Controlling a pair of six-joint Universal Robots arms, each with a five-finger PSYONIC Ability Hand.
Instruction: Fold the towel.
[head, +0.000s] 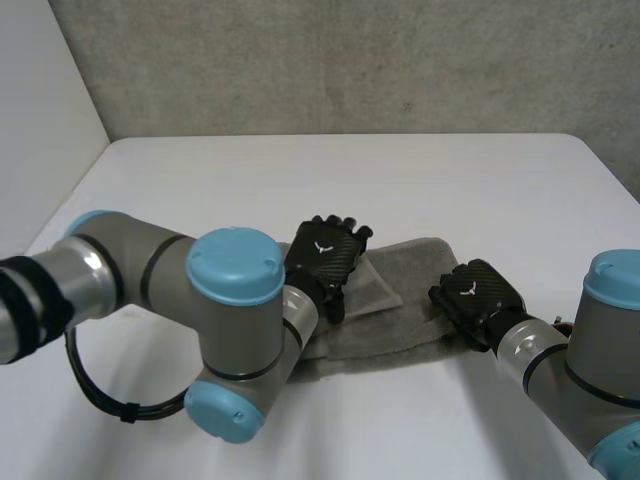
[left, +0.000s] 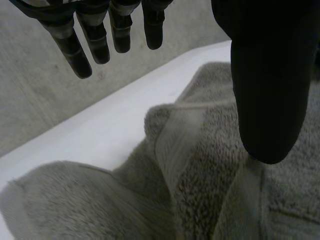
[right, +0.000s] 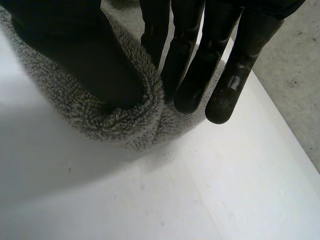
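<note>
Grey towel (head: 410, 295) lying partly folded at the 6 o'clock side of the white table (head: 350, 180), left hand (head: 328, 255) over its 9 o'clock part, fingers straight and spread, right hand (head: 478, 295) at its 3 o'clock end, thumb and fingers pinching the edge.

Left arm (head: 235, 300) hides left end of towel (head: 400, 325).

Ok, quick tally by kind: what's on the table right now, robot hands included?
towel: 1, grey
hands: 2, black, the left hand and the right hand
Total: 3
</note>
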